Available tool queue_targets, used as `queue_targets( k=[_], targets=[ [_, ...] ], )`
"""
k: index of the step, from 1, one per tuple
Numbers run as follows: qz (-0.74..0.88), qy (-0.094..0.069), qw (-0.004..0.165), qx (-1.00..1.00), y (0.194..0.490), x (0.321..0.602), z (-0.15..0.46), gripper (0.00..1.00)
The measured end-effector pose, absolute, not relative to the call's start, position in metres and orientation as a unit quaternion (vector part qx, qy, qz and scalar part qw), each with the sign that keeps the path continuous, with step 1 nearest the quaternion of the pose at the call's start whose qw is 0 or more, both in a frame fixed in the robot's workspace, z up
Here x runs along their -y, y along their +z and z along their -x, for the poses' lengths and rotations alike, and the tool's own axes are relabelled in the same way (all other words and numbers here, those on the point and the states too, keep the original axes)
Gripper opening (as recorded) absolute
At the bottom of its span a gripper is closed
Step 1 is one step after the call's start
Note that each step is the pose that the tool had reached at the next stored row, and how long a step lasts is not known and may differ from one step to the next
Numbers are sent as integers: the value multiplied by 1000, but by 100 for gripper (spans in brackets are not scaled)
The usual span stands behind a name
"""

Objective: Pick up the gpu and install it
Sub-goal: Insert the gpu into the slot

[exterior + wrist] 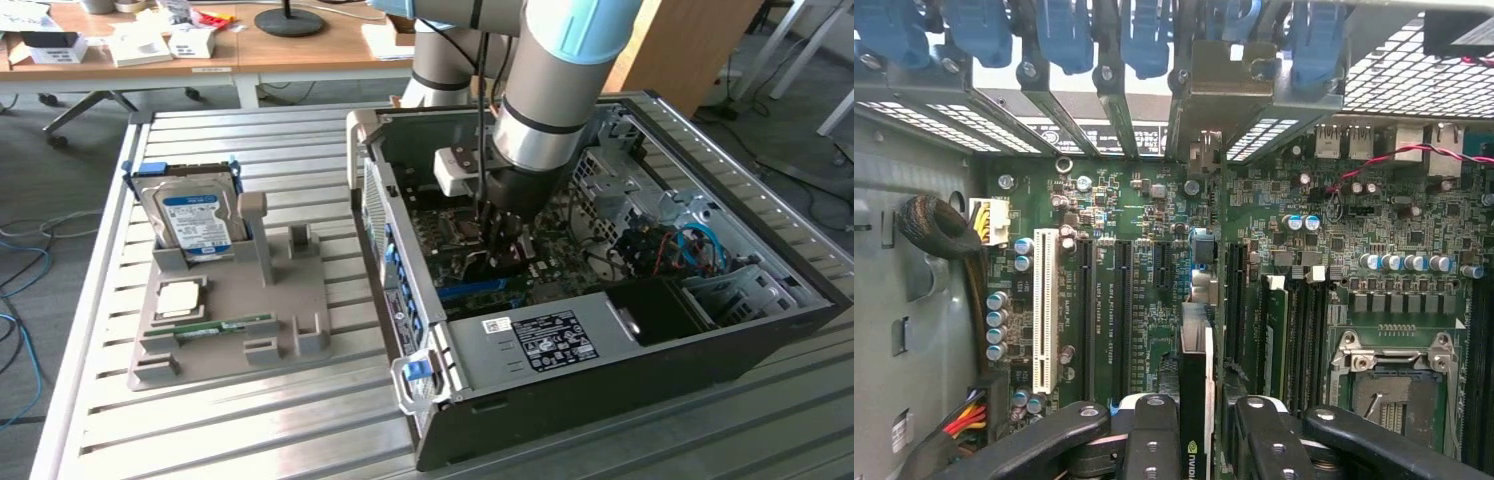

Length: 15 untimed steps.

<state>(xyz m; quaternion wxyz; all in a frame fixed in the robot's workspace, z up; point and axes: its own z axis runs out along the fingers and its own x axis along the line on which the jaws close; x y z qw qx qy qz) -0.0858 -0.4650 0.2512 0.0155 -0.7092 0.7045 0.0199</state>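
One thin gpu (1195, 400), likely light, stiff and fragile, we pinch by its edge between our jaws above the motherboard (1354, 215).

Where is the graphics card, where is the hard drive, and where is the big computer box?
graphics card (1194, 400), wrist view, on its thin dark edge.
hard drive (195, 220), exterior view, on its blue label.
computer box (601, 405), exterior view, on its dark outer wall.
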Motion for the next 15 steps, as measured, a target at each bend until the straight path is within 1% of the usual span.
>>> queue_targets(
  k=[15],
  targets=[
    [709,20,15,-705,247,465,86,26]
  ],
)
